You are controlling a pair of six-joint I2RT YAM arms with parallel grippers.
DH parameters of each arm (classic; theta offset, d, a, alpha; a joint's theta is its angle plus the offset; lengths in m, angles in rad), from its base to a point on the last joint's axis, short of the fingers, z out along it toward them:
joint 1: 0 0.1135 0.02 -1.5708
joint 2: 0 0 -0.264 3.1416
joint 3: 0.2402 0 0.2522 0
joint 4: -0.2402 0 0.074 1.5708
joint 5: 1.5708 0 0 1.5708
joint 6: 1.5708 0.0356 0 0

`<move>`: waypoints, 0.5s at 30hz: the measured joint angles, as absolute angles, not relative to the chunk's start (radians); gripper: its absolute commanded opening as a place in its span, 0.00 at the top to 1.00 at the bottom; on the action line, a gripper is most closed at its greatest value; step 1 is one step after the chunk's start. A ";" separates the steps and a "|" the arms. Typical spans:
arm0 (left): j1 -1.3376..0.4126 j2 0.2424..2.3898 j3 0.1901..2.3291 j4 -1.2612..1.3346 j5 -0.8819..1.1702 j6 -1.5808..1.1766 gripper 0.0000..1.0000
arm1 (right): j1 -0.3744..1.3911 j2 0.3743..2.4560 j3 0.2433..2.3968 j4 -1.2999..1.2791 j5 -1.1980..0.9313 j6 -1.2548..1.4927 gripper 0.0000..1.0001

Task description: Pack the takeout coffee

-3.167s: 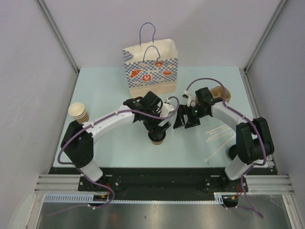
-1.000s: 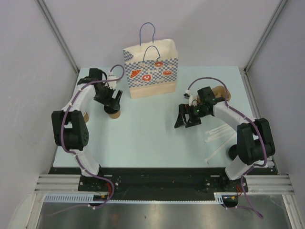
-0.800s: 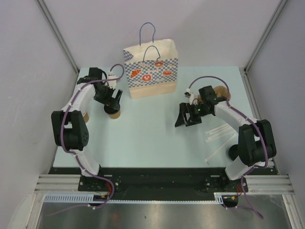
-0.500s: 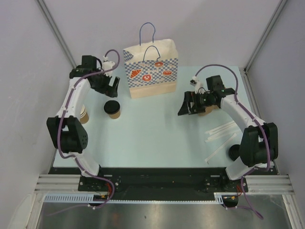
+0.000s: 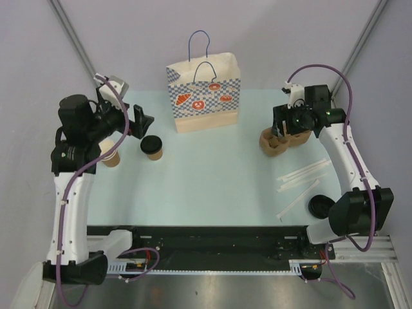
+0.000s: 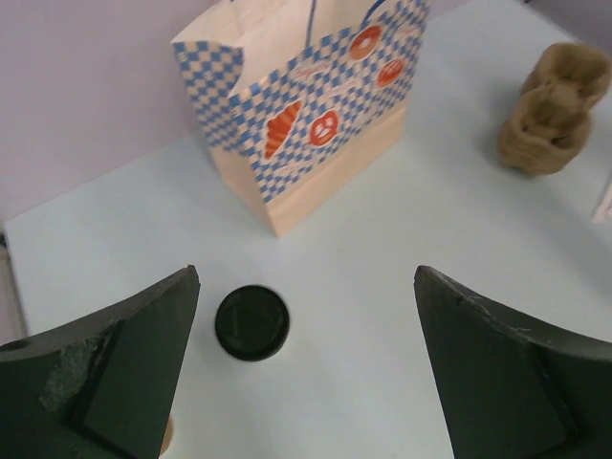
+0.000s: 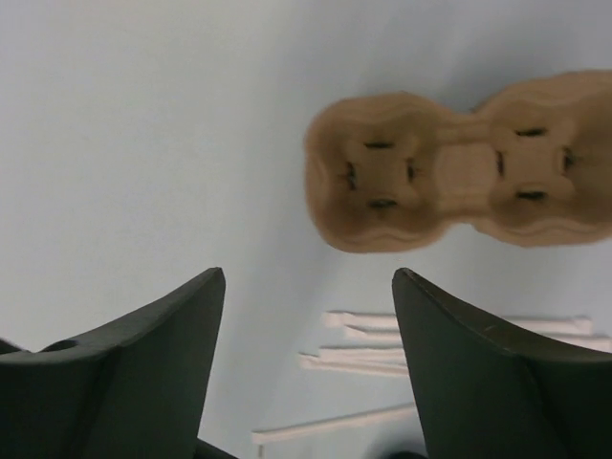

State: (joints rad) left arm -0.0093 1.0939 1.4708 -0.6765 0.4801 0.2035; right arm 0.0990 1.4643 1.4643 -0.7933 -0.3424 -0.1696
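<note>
Well, the left end effector point(image 6: 306, 273) had let go of the takeout coffee point(image 5: 152, 147) & pulled up and back, fingers wide apart w/ nothing between them. The cup stood upright, lid on, on the tabletop point(image 5: 212, 174), same spot as a sec before, near the paper bag point(image 5: 205, 96)'s front-left corner, not touching it. The right end effector point(image 7: 307, 274) had swung from mid-tabletop out over the cup carrier point(image 7: 449, 172), fingers apart, gripping nothing.
</note>
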 measured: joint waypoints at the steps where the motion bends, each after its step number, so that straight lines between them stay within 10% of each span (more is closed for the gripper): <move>1: -0.010 1.069 1.446 -0.660 0.505 0.182 0.00 | 0.096 1.470 1.464 -0.806 -0.306 -0.184 0.30; 15: -0.009 1.102 1.245 -0.610 0.703 0.103 0.01 | 0.063 1.617 1.465 -0.861 0.051 -0.509 0.51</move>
State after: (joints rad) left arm -0.0093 1.1019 1.2453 -0.6102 0.7033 0.1032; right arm 0.0628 1.6169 1.4647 -0.8612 0.0513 -0.5091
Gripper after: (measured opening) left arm 0.994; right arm 0.502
